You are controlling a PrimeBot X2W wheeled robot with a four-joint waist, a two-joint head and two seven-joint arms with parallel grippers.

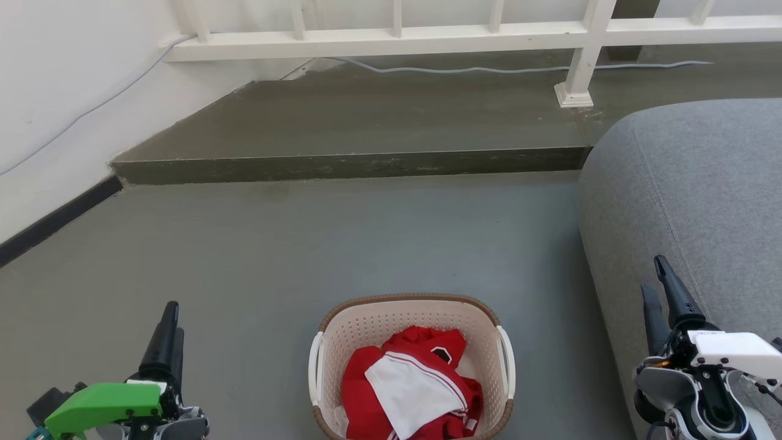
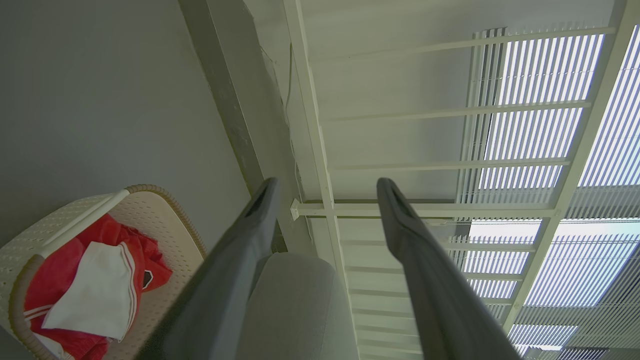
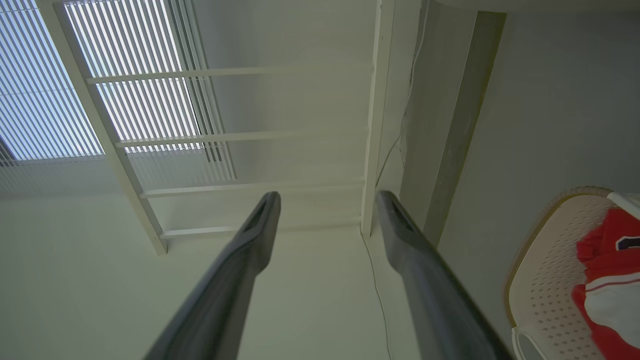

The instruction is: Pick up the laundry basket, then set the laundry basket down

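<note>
The laundry basket (image 1: 409, 298) is probably handling light and rigid, carrying soft red-and-white clothes (image 1: 409, 379); its white side handles (image 1: 315, 366) are offering the best hold. The left gripper (image 1: 175, 318) and right gripper (image 1: 653, 274) are both gaping wide, empty.

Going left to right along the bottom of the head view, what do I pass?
left gripper, fingers apart → laundry basket → right gripper, fingers apart

Clothes (image 1: 410, 386) lie in the laundry basket (image 1: 374, 325), sofa (image 1: 690, 183) to its right.
</note>
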